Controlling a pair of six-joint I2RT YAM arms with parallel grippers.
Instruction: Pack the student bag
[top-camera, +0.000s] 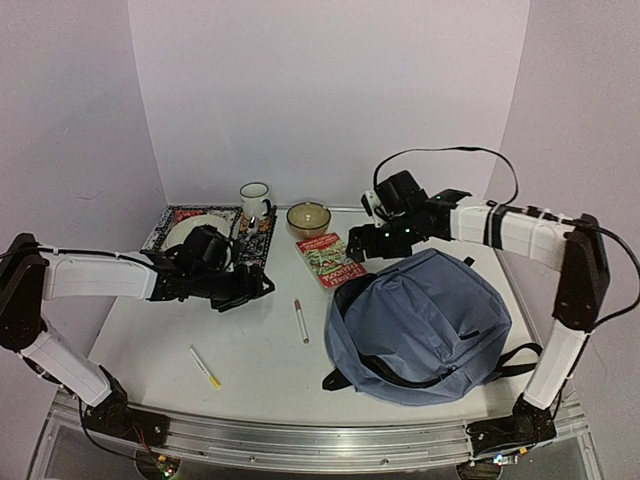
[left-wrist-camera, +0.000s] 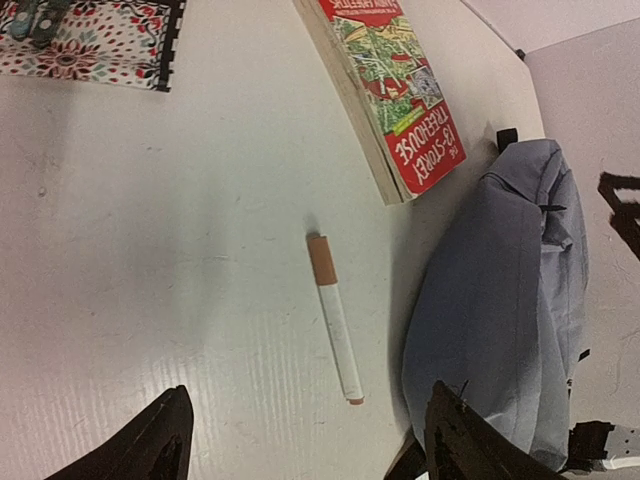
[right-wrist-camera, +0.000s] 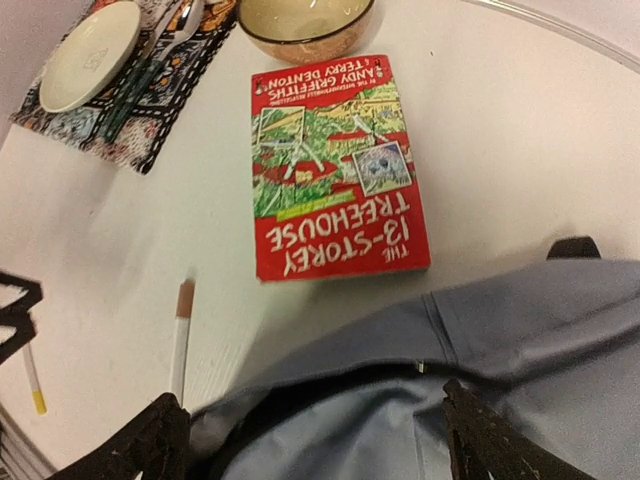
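Observation:
The student bag (top-camera: 420, 320) is a grey-blue backpack lying flat at the right of the table, its zipper mouth gaping toward the left. My right gripper (top-camera: 365, 242) hovers over the bag's far left edge. In the right wrist view this gripper (right-wrist-camera: 315, 435) is open, with the bag's opening (right-wrist-camera: 330, 400) below it and nothing held. A red book (top-camera: 330, 258) lies just beyond the bag. My left gripper (top-camera: 245, 288) is open at the left. In the left wrist view it (left-wrist-camera: 312, 432) stands over bare table near a brown-capped white pen (left-wrist-camera: 335, 320).
A yellow-tipped pen (top-camera: 206, 367) lies near the front left. At the back left a patterned placemat (top-camera: 165, 228) carries a white plate (top-camera: 200, 228). A white mug (top-camera: 254, 200) and a brown bowl (top-camera: 308, 217) stand behind the book.

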